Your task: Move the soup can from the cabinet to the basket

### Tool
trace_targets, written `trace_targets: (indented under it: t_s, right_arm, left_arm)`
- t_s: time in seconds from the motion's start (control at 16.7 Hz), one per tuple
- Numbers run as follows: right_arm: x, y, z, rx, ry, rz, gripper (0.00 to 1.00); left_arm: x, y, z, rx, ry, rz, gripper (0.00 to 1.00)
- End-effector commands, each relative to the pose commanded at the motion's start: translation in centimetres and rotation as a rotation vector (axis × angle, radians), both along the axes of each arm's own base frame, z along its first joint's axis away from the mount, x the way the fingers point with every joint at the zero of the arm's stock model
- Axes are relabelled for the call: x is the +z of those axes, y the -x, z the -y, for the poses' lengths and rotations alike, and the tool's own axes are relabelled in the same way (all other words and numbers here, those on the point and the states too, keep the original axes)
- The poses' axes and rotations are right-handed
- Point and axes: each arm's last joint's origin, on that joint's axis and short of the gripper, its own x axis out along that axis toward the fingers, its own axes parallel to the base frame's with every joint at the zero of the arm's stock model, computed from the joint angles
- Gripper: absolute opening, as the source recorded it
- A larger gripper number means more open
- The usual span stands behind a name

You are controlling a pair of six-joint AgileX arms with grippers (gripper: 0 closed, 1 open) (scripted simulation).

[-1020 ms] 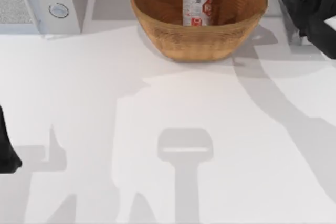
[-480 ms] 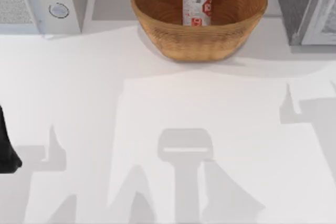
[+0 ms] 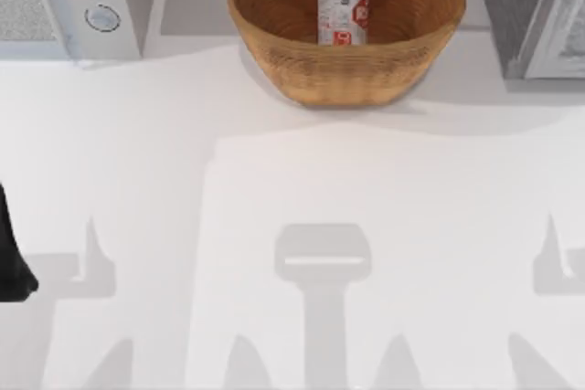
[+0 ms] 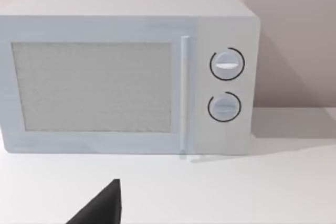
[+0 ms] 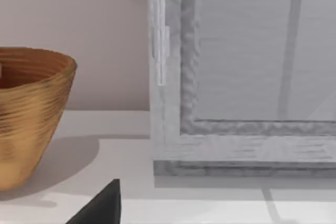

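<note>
One soup can (image 3: 343,5) stands upright inside the single basket (image 3: 347,70), toward its back wall, silver top up and red-and-white label facing the camera. The basket sits at the far middle of the table (image 3: 292,189); its tan flank also appears in the right wrist view (image 5: 29,119).

One cabinet (image 3: 535,11) stands just to the right of the basket at the table's far right corner, apart from it, grey side toward the basket, pale framed door closed (image 5: 247,77).

One white microwave (image 3: 73,2) with two round knobs occupies the far left corner (image 4: 126,72).

The left arm (image 3: 11,253) is parked at the table's left edge. A dark tip of each of the two grippers shows in its own wrist view, the left gripper (image 4: 100,208) and the right gripper (image 5: 100,208). Whether either gripper is open or closed cannot be told, and nothing is seen in their hold.
</note>
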Motion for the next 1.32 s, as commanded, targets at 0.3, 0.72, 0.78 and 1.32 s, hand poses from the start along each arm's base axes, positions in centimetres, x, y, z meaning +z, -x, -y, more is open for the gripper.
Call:
trace_targets:
  t_s: [0.3, 0.72, 0.78, 1.32]
  right_arm:
    - [-0.8, 0.2, 0.2, -0.015, 0.003, 0.002, 1.00]
    - [0.8, -0.3, 0.8, -0.010, 0.005, 0.039, 1.00]
    - [1.4, -0.6, 1.2, -0.010, 0.008, 0.050, 1.00]
    - [3.4, -5.4, 9.9, -0.018, 0.021, 0.027, 1.00]
  left_arm:
    - [0.0, 0.0, 0.0, 0.000, 0.000, 0.000, 1.00]
    - [0.0, 0.0, 0.0, 0.000, 0.000, 0.000, 1.00]
    - [0.0, 0.0, 0.0, 0.000, 0.000, 0.000, 1.00]
    - [0.0, 0.0, 0.0, 0.000, 0.000, 0.000, 1.00]
